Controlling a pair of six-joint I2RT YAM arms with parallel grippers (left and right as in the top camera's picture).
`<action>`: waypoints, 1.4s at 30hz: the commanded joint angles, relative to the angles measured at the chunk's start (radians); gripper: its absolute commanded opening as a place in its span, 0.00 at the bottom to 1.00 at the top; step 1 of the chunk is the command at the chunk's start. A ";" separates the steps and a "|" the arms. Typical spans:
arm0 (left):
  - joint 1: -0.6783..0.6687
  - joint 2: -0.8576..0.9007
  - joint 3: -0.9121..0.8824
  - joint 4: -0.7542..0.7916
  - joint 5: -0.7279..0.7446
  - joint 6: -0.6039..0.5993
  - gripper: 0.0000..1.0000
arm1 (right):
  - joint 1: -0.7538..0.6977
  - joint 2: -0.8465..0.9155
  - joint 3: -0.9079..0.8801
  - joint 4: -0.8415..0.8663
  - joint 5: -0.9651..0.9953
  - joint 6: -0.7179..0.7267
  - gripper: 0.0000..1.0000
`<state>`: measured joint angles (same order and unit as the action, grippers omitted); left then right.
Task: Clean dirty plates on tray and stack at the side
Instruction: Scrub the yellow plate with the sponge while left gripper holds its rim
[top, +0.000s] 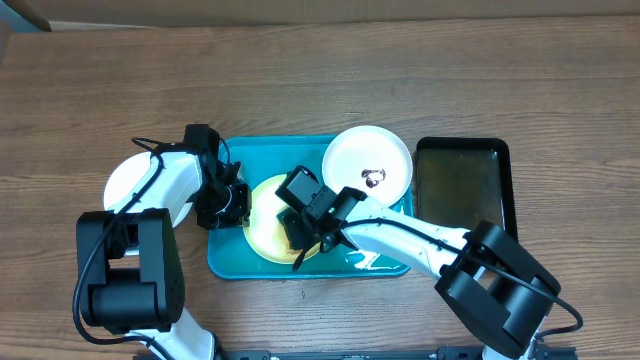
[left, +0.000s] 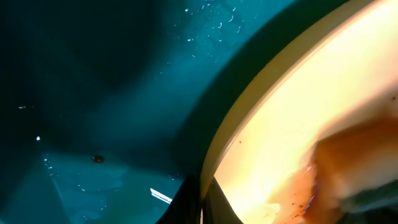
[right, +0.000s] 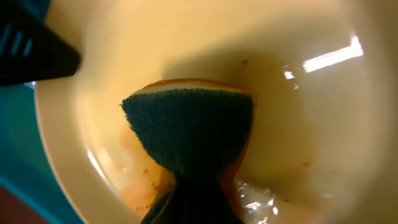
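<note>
A pale yellow-green plate (top: 262, 228) lies in the left half of the teal tray (top: 270, 143). My left gripper (top: 235, 205) is shut on its left rim, as the left wrist view shows (left: 202, 199). My right gripper (top: 300, 235) is shut on a sponge (right: 186, 130), dark green over orange, and presses it onto this plate (right: 298, 124). Orange-brown smears and wet patches lie around the sponge. A white plate (top: 367, 160) with a brown smear sits at the tray's back right. A second white plate (top: 125, 185) lies on the table left of the tray, partly under my left arm.
A smaller black tray (top: 465, 185) stands on the table right of the teal tray, with nothing visible in it. Water drops lie on the teal tray floor (left: 93, 93). My left finger shows at the top left of the right wrist view (right: 31, 50).
</note>
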<state>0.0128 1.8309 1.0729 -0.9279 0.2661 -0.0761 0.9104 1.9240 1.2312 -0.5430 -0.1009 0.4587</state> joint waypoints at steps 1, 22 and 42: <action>-0.002 0.013 -0.008 0.001 -0.003 -0.011 0.04 | 0.003 -0.040 0.060 0.002 -0.042 -0.037 0.04; -0.002 0.013 -0.008 0.001 -0.003 -0.011 0.04 | 0.014 -0.024 0.114 -0.071 -0.051 -0.037 0.04; -0.002 0.013 -0.008 -0.002 -0.003 -0.011 0.04 | -0.029 0.101 0.129 -0.116 0.179 -0.037 0.04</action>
<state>0.0128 1.8309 1.0729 -0.9272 0.2741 -0.0765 0.9268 2.0132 1.3514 -0.6247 -0.0769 0.4286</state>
